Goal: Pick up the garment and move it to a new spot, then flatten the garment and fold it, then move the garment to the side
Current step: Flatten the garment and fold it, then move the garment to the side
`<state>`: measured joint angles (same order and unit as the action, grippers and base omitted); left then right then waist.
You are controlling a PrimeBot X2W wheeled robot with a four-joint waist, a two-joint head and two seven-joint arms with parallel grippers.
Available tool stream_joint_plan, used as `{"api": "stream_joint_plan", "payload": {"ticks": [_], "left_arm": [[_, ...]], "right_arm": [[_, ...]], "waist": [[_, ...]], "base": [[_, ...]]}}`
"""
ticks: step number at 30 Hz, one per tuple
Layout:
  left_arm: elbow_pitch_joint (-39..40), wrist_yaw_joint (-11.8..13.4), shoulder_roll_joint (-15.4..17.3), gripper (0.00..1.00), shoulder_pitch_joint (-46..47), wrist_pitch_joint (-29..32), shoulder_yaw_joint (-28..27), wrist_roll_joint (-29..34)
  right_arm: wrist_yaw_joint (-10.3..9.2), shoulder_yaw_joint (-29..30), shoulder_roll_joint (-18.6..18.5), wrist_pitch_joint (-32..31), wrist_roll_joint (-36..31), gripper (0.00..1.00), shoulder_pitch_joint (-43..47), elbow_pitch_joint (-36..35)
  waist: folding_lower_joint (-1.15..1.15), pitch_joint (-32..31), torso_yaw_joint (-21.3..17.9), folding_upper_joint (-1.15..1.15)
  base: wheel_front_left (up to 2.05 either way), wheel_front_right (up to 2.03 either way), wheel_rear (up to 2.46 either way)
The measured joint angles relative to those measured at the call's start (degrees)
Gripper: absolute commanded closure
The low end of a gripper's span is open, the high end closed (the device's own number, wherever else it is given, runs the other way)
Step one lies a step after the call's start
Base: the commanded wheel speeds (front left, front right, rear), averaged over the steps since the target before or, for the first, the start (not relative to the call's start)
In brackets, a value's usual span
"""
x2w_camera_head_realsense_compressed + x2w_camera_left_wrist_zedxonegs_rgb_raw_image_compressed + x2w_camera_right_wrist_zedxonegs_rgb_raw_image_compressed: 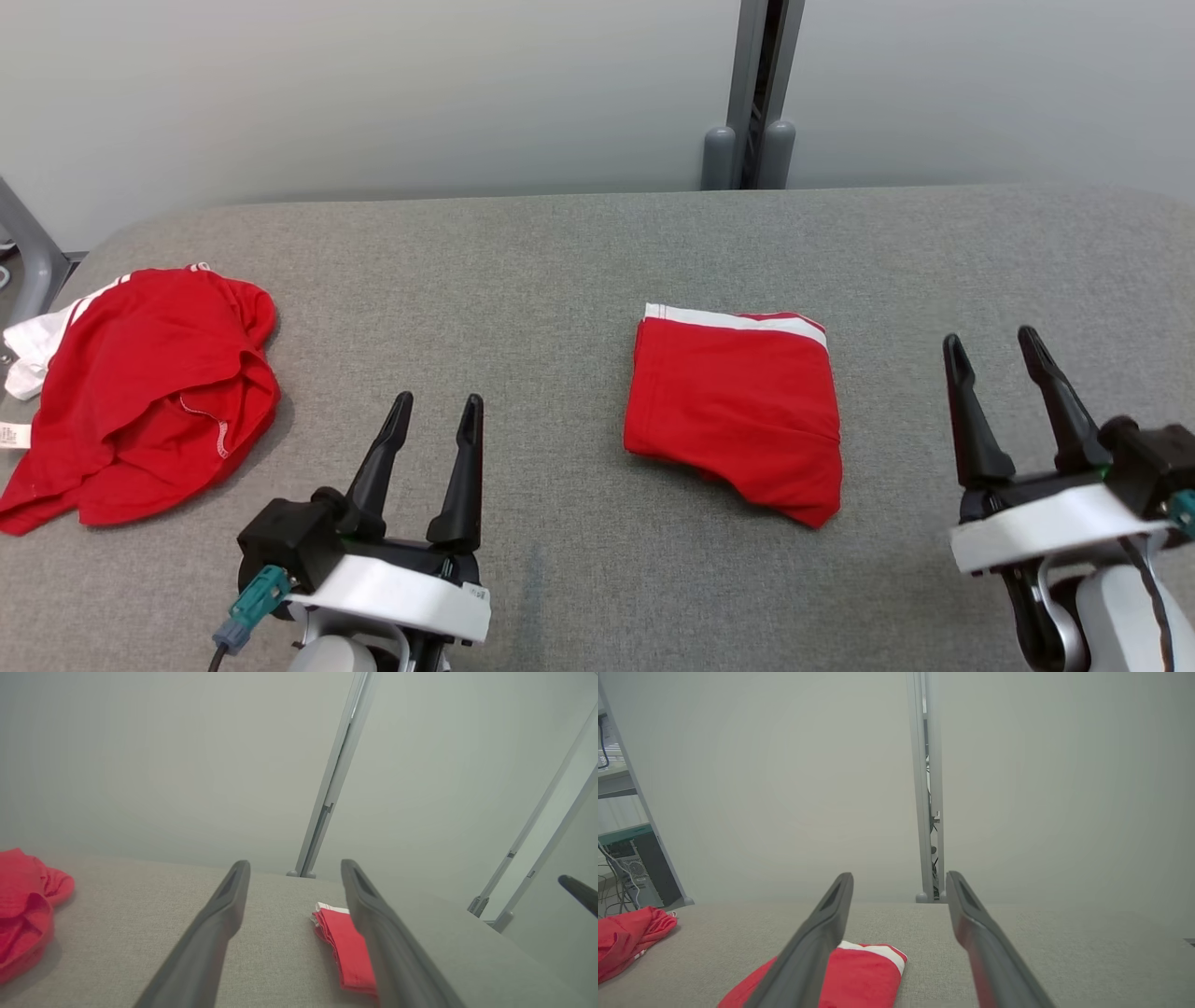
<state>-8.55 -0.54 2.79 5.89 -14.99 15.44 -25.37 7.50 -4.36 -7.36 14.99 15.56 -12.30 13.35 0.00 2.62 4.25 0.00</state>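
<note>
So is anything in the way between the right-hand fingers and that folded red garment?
Nothing visible: only bare grey tabletop lies between the open right fingers and the folded red garment.

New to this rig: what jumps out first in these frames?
Two bright red garments on the grey fabric table: a neatly folded red cloth with a white stripe at centre, and a crumpled red-and-white heap at far left. The dark-fingered left gripper and right gripper hover open and empty near the front edge.
</note>
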Motion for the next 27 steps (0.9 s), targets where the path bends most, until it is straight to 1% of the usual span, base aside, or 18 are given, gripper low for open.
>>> {"api": "stream_joint_plan", "payload": {"ticks": [2, 6, 12, 27], "left_arm": [[-0.07, -0.16, -0.01, 0.00, -0.66, 0.00, -0.21, 0.27], [-0.08, -0.26, 0.00, 0.00, -1.70, 0.00, -0.38, 0.53], [0.14, -0.38, 0.00, 0.00, -2.07, 0.00, -0.11, 1.63], [0.44, -0.43, 0.00, 0.00, -2.11, 0.00, 0.51, 1.77]], "right_arm": [[0.00, 1.71, 1.44, 0.00, -0.69, 0.00, 1.81, -1.22], [0.00, 2.61, 2.87, 0.00, -2.00, 0.00, 3.69, -2.45], [0.00, 3.28, 3.41, 0.00, -2.63, 0.00, 4.19, -2.87], [0.00, 4.03, 4.01, 0.00, -3.56, 0.00, 4.32, -1.79]], "waist": [[0.00, 0.01, 0.01, 0.00], [0.00, 0.11, 0.09, 0.00], [0.00, 0.25, 0.49, 0.00], [0.00, 1.11, 1.59, 0.00]], "base": [[0.00, 0.00, 0.00], [0.00, 0.00, 0.00], [0.00, 0.00, 0.00], [0.00, 0.00, 0.00]]}}
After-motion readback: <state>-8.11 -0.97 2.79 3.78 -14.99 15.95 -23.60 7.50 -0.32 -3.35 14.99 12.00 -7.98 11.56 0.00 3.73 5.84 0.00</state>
